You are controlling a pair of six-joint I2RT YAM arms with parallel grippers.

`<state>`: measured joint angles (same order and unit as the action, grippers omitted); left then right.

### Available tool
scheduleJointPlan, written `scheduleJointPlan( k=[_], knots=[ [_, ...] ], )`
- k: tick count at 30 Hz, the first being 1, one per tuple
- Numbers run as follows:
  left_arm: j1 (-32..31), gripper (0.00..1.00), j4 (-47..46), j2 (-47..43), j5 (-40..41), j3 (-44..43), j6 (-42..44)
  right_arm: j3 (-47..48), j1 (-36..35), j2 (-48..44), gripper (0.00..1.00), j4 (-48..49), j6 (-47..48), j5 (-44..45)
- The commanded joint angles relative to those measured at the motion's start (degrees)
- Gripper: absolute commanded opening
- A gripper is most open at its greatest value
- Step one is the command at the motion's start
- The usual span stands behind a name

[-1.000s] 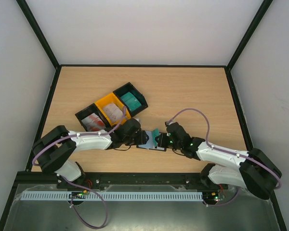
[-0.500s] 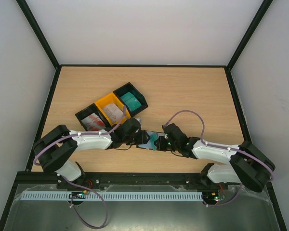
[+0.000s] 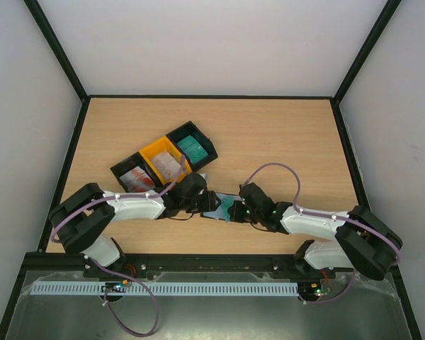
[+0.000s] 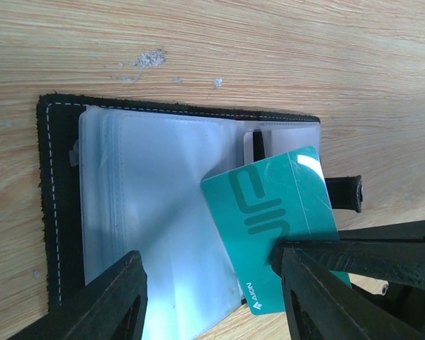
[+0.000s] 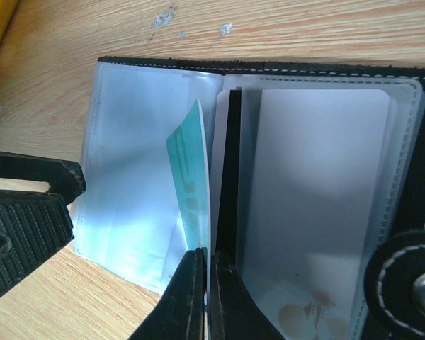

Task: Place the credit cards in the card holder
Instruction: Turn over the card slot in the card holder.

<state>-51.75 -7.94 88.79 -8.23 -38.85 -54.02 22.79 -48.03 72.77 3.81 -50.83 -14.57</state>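
Top external view: the open card holder (image 3: 218, 205) lay on the worktop (image 3: 269, 134), with the left tool (image 3: 202, 202) at its left edge and the right tool (image 3: 235, 210) at its right. Three bins (image 3: 166, 163) stood behind it to the left, holding more credit cards (image 3: 193, 147). Left wrist view: the left tool's fingers (image 4: 106, 301) stood apart over the card holder's clear sleeves, while a teal credit card (image 4: 269, 212) lay tilted across its right half, one corner pinched by the right tool. Right wrist view: the right tool's fingers (image 5: 188, 294) were clamped on the teal credit card, which stood on edge just left of the card holder's centre fold. A grey-white card (image 5: 312, 212) sat in the sleeve right of that fold.
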Motion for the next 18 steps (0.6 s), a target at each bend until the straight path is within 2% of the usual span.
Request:
scheduleJointPlan(
  k=[1,5,18],
  knots=[
    [0.4,0.52,-0.8,1.8,-1.2,0.4,0.1,-0.9,0.0,0.9,0.02,-7.9,-0.5,4.8],
    [0.4,0.52,0.9,2.8,0.0,-0.2,0.4,-1.0,0.0,1.2,0.02,-7.8,-0.7,4.9],
    [0.3,0.59,1.7,3.2,0.8,-0.2,0.3,-1.2,0.0,1.7,0.02,-7.7,-0.8,5.5]
  ],
)
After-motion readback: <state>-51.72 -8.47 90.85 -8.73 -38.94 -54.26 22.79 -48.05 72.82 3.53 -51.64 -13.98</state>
